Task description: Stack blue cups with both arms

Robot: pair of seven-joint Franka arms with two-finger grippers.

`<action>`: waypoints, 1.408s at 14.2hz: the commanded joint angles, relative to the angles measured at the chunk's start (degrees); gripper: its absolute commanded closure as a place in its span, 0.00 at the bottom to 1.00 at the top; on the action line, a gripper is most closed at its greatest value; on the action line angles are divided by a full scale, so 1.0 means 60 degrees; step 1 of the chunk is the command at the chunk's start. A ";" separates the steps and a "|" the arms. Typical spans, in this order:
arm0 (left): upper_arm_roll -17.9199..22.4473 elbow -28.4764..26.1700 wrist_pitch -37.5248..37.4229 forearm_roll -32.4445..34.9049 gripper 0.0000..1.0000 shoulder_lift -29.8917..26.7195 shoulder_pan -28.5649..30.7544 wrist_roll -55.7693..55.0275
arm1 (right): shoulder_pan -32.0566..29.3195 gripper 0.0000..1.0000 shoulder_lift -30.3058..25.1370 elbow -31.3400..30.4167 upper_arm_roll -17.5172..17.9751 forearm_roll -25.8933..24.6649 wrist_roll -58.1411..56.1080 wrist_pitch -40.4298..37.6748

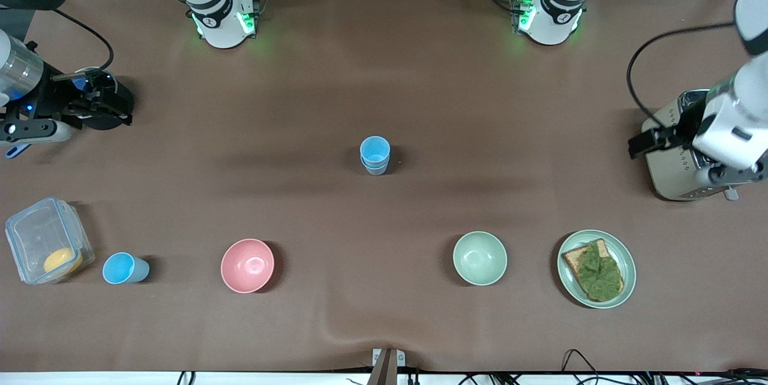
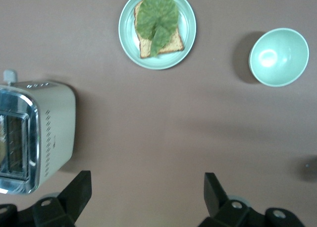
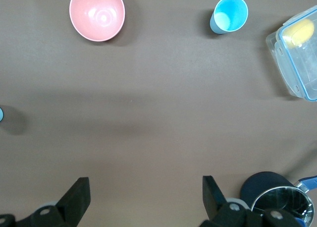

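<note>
Two blue cups stand nested as one stack in the middle of the table, a sky-blue one inside a paler grey-blue one. A third sky-blue cup stands nearer the front camera, toward the right arm's end; it also shows in the right wrist view. My right gripper is open and empty over the right arm's end of the table. My left gripper is open and empty beside the toaster. Both are well away from the stack.
A pink bowl, a green bowl and a plate with toast and a leaf sit near the front camera. A clear lidded box stands beside the single cup. A toaster and a metal pot sit at the table's ends.
</note>
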 commanded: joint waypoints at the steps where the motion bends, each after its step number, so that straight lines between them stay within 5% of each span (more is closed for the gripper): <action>1: 0.0173 -0.0925 -0.0101 -0.0278 0.00 -0.1074 -0.0118 -0.0079 | -0.0142 0.00 0.0042 0.0114 0.0153 -0.0051 -0.0067 -0.0110; 6: 0.0158 -0.1396 -0.0072 -0.0513 0.00 -0.1837 -0.0031 -0.0211 | -0.0215 0.00 0.0056 0.0099 0.0138 -0.0051 -0.0081 -0.0110; 20: 0.0173 -0.1455 -0.0277 -0.0498 0.00 -0.1999 0.0014 0.0284 | -0.0230 0.00 0.0144 0.0114 0.0109 -0.0007 -0.0081 -0.0183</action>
